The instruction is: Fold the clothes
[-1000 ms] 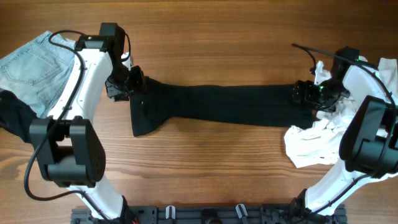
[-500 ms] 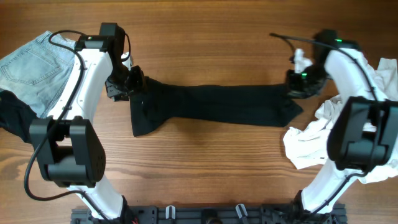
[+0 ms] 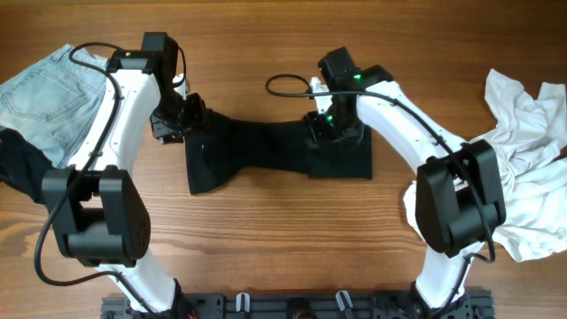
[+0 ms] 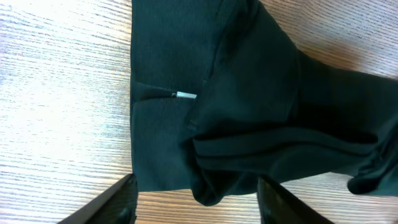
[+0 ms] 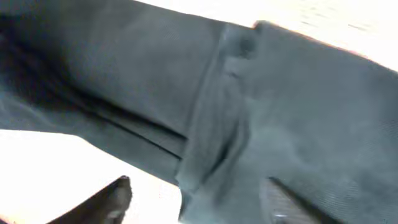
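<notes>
Black trousers (image 3: 257,146) lie across the middle of the wooden table, their right leg end folded back over itself into a thick block (image 3: 341,158). My left gripper (image 3: 182,124) is at the waist end; in the left wrist view its fingers (image 4: 199,202) stand wide apart over the dark cloth's edge (image 4: 249,93). My right gripper (image 3: 326,124) hovers at the folded block's left part. In the blurred right wrist view its fingers (image 5: 193,202) are also apart, with the cloth (image 5: 298,112) under and between them.
Light blue jeans (image 3: 44,97) lie at the far left, with a dark garment (image 3: 18,168) just below them at the table's edge. A crumpled white garment (image 3: 523,124) covers the right side. A rail (image 3: 301,306) runs along the front edge.
My right gripper has swept left from the table's right side to the middle, carrying the trousers' leg end over and folding it. The white garment is now uncovered. The left arm has not moved.
</notes>
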